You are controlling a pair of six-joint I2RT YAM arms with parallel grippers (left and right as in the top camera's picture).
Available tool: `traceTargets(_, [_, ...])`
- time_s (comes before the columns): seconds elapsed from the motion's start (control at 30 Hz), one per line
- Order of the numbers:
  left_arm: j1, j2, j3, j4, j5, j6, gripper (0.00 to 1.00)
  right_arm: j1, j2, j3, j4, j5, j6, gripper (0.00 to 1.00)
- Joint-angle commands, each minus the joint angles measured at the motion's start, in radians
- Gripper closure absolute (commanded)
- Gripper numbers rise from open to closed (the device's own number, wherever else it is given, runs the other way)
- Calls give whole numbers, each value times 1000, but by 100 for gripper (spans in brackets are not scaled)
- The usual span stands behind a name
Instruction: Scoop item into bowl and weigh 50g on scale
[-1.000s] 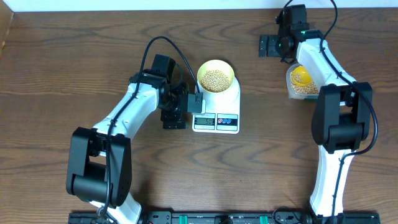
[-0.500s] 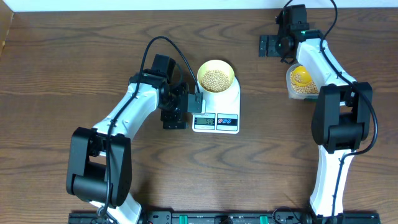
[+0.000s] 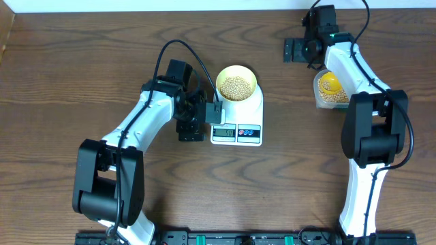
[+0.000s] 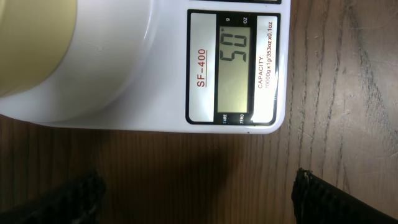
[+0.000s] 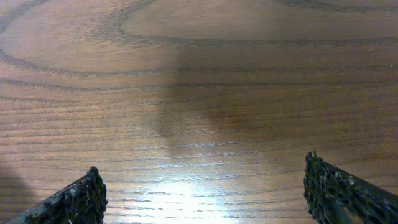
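The white scale [image 3: 256, 109] stands at mid-table with the pale yellow-green bowl [image 3: 236, 69] on it, and the bowl holds beige beans [image 3: 236, 86]. My left gripper [image 3: 201, 121] hovers just left of the scale, open and empty. In the left wrist view the scale [image 4: 155, 74] fills the top, its display [image 4: 235, 68] reads 50, and the bowl's side [image 4: 31, 50] shows at left. My left gripper [image 4: 198, 186] is spread over bare wood. My right gripper [image 3: 294, 49] is at the far right, and in its own wrist view my right gripper [image 5: 202, 171] is open above bare table.
A clear plastic tub [image 3: 317, 95] with more beans and a yellow scoop [image 3: 330, 83] sits at the right, partly under the right arm. The table's back edge runs just behind the right gripper.
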Motion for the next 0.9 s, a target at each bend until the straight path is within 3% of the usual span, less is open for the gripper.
traceTargets(0.0, [-4,-22,-11,0,19,-8,2,8,2,-1,0,12,11,1])
traceTargets(0.87, [-3,-22,-11,30,-26,-8,2,8,2,-1,0,12,11,1])
